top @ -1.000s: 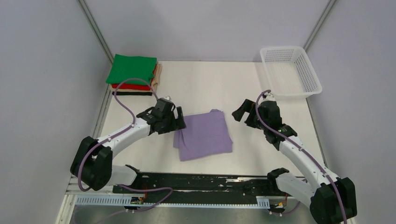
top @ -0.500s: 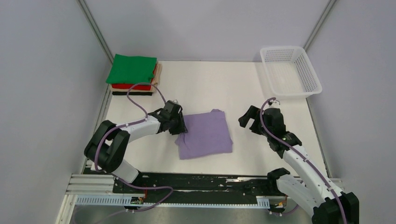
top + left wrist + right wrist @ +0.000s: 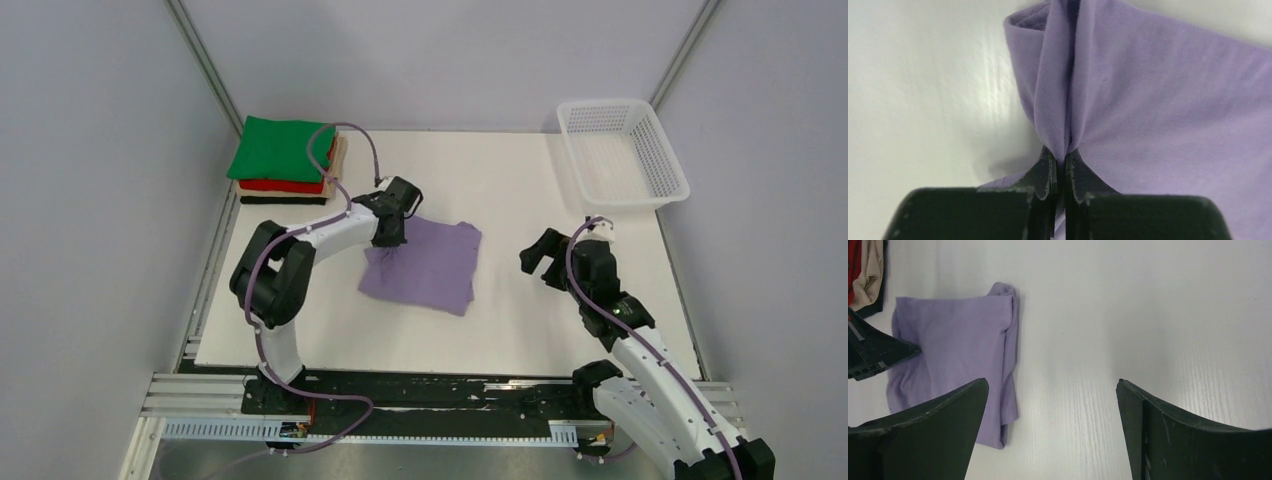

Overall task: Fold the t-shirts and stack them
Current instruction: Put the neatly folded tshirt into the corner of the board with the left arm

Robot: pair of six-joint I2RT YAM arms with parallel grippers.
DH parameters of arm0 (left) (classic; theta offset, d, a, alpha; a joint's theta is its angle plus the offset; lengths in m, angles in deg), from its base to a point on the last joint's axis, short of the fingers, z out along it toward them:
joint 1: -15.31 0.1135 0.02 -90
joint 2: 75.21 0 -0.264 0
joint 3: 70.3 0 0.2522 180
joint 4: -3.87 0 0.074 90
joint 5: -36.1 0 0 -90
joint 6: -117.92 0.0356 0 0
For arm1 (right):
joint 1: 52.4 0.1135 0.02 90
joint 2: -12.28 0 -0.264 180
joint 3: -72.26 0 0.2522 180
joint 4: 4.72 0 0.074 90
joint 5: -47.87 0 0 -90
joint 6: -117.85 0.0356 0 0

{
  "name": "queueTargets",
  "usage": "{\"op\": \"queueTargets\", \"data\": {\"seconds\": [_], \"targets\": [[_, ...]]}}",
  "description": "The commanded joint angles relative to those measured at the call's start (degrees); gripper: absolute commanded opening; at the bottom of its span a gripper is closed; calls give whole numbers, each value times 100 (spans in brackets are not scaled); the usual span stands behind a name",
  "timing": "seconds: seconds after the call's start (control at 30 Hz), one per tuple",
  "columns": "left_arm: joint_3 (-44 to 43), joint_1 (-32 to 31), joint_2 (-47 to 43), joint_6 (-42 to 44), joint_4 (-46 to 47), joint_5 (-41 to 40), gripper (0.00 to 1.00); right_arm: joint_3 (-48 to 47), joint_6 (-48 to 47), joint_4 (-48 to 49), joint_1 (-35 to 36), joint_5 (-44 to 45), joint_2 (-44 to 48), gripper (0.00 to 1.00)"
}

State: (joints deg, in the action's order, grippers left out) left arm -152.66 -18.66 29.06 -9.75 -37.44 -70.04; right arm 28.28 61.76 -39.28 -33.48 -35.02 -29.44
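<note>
Since the earlier frame, your left gripper (image 3: 1060,159) travelled away from the arm bases and closed, and the lavender t-shirt (image 3: 425,265) shifted and turned with it. You had that gripper pinched tight on a raised fold at the shirt's left edge, while the rest lay flat near the middle of the table (image 3: 520,180), well apart from the green t-shirt (image 3: 280,148) stacked over the red t-shirt (image 3: 280,186) in the far left corner. Your right gripper (image 3: 541,262) stood wide, holding nothing, over the table to the shirt's right.

No readable text, labels or numbers anywhere.
</note>
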Motion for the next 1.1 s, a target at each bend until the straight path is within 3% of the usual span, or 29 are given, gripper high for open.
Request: {"op": "queueTargets", "data": {"seconds": [0.0, 0.1, 0.2, 0.3, 0.53, 0.67, 0.87, 1.07], "targets": [[-1294, 47, 552, 1250, -915, -2204, 0, 42, -100, -2, -36, 439, 44, 100], [-2092, 49, 1022, 1858, -1490, -3637, 0, 25, -117, -1, -36, 660, -35, 100], [-2516, 109, 1321, 2594, -1185, -4335, 0, 8, -120, 28, -36, 835, -156, 100], [-2681, 324, 1349, 3564, -682, -4218, 0, -9, -159, 71, -37, 945, -328, 100], [-3342, 874, 1339, 4991, 188, -4245, 0, -28, -215, 136, -46, 1217, -561, 100], [-3437, 1171, 1277, 5851, 914, -3868, 0, -28, -266, 181, -46, 1301, -654, 100], [-3987, 1354, 1242, 6500, 931, -3604, 0, -45, -297, 202, -58, 1522, -843, 100], [-4872, 1363, 1161, 6310, 34, -3256, 0, -111, -357, 204, -72, 1529, -1023, 100]]}}
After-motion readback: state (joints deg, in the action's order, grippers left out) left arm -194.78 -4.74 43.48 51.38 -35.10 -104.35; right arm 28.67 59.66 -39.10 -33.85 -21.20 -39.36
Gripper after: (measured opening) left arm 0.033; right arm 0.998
